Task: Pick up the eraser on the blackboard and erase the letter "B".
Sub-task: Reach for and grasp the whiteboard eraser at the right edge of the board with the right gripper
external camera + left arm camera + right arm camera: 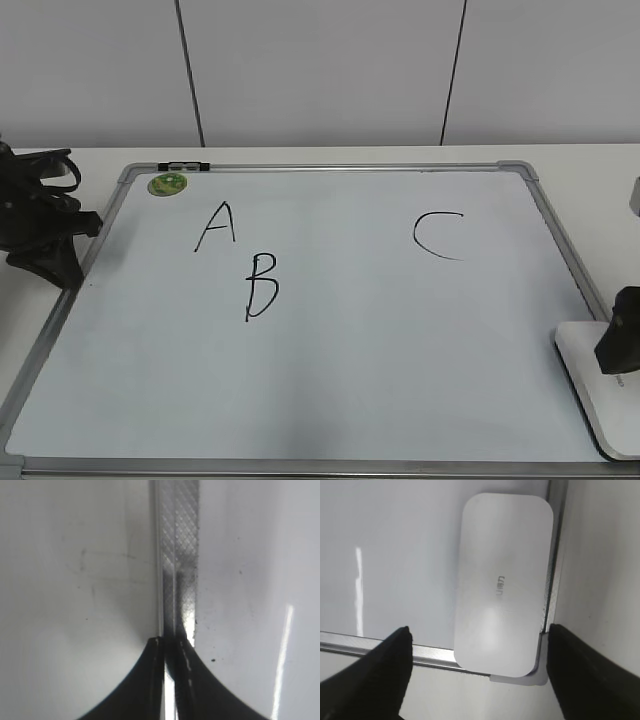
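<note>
Your right gripper hangs with its jaws spread wide, straddling the eraser without touching it. The eraser lies flat in the blackboard's near right corner, overlapping the silver frame. Your left gripper sits pinched together over the board's left frame. The letter "B" stands untouched, just below the "A".

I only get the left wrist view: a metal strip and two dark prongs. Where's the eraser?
Observer: The eraser lies on the board's near right corner, under the open right gripper.
Operator: Is the B wiped yet?
Observer: No, the B is whole, just below and right of the A.
Operator: And my strip?
Observer: It is the board's left frame.
</note>
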### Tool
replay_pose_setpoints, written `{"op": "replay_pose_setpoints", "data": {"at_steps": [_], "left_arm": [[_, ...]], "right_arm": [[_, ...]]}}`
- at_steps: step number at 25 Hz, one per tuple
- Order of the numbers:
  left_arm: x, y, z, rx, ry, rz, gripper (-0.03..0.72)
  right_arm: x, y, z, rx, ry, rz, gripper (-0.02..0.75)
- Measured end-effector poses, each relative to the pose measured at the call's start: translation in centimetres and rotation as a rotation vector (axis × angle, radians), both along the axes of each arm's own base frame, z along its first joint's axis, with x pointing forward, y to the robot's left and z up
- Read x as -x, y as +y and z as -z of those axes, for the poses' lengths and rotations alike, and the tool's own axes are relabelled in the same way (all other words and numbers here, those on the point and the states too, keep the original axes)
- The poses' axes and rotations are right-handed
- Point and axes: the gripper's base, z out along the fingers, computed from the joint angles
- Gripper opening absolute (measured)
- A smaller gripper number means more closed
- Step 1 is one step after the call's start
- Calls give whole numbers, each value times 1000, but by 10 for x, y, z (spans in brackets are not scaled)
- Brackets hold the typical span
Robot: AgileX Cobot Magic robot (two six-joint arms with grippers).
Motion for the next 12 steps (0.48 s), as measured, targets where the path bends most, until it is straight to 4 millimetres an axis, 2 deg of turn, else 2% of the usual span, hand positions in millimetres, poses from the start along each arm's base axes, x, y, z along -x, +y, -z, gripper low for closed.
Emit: {"op": "replay_pose_setpoints", "data": {"at_steps": [12], "left_arm": [[0, 1, 0, 0, 2, -1, 11]], "right_arm": [[-19, -3, 38, 35, 101, 0, 648]]}}
